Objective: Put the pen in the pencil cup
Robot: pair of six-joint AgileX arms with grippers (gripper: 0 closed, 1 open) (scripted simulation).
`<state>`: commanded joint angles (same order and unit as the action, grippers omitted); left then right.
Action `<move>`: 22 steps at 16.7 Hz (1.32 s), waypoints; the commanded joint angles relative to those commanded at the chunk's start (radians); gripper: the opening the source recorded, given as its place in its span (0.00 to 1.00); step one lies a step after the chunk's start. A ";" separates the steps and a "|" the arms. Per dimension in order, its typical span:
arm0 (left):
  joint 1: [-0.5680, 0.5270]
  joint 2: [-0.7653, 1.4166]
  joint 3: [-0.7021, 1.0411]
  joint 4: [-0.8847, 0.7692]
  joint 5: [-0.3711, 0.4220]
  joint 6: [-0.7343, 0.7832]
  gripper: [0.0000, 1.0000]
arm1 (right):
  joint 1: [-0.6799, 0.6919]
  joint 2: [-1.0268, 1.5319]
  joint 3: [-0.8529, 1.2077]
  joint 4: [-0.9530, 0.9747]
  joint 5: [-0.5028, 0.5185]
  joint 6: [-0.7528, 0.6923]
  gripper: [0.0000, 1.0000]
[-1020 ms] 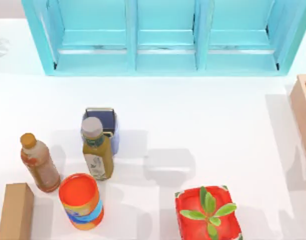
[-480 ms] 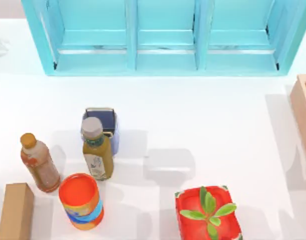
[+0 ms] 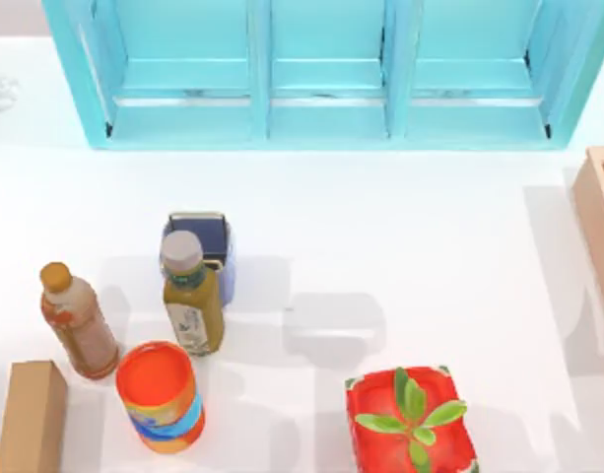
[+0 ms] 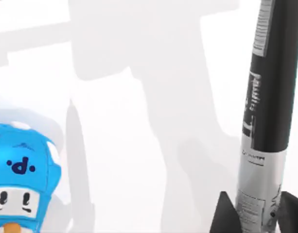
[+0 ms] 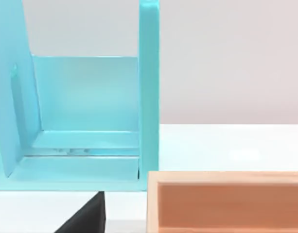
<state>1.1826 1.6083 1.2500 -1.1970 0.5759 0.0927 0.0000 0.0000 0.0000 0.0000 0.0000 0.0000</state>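
Black-and-silver pen (image 4: 263, 121) | clamped between left gripper (image 4: 251, 213) jaws | above table (image 4: 139, 121)

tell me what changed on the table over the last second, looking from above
Nothing visibly moved in the top view. The small square periwinkle-blue pencil cup stands where it was, close behind the olive-green bottle with the grey cap. The brown bottle, the orange can, the red planter with the green plant and the turquoise shelf kept their places too.

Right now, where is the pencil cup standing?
In the top view the pencil cup stands on the table's left half, directly behind the green-labelled bottle, whose cap overlaps its front edge.
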 joint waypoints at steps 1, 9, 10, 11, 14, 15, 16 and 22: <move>-0.021 0.000 -0.003 0.028 -0.024 0.002 0.00 | 0.000 0.000 0.000 0.000 0.000 0.000 1.00; -0.456 0.029 -0.107 0.547 -0.452 0.059 0.00 | 0.000 0.000 0.000 0.000 0.000 0.000 1.00; -0.535 0.040 -0.131 0.636 -0.525 0.069 0.00 | 0.000 0.000 0.000 0.000 0.000 0.000 1.00; -0.617 0.053 -0.156 0.728 -0.601 0.080 0.00 | 0.000 0.000 0.000 0.000 0.000 0.000 1.00; -0.878 0.098 -0.238 1.021 -0.837 0.114 0.00 | 0.000 0.000 0.000 0.000 0.000 0.000 1.00; -0.967 0.114 -0.266 1.124 -0.917 0.125 0.00 | 0.000 0.000 0.000 0.000 0.000 0.000 1.00; -1.056 0.130 -0.292 1.230 -0.998 0.137 0.00 | 0.000 0.000 0.000 0.000 0.000 0.000 1.00; -1.571 0.208 -0.415 1.893 -1.463 0.205 0.00 | 0.000 0.000 0.000 0.000 0.000 0.000 1.00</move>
<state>-0.3883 1.8163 0.8346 0.6960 -0.8875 0.2974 0.0000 0.0000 0.0000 0.0000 0.0000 0.0000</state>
